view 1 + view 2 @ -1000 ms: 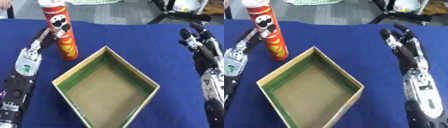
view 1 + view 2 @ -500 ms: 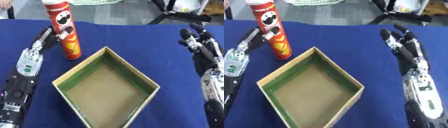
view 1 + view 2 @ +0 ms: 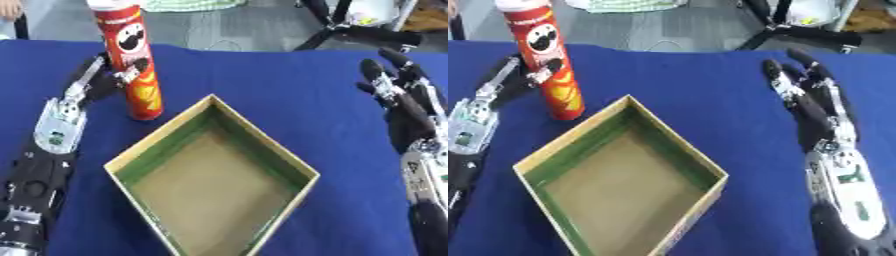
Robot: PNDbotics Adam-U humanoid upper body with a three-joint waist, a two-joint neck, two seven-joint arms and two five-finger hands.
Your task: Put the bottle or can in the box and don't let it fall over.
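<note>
The red can (image 3: 131, 60) loses its lid past the top edge. The left hand (image 3: 94, 82) sits partly behind it, fingers (image 3: 131, 70) around the can and touching it.

A tall red can (image 3: 131, 65) with a pale lid stands upright on blue cloth at ten o'clock, just beside the open, green-lined cardboard box (image 3: 211, 179), which sits corner-on and empty.

Blue cloth (image 3: 289, 90) covers the table. Grey floor (image 3: 236, 25) beyond; black stand legs (image 3: 350, 30) at the far right.
</note>
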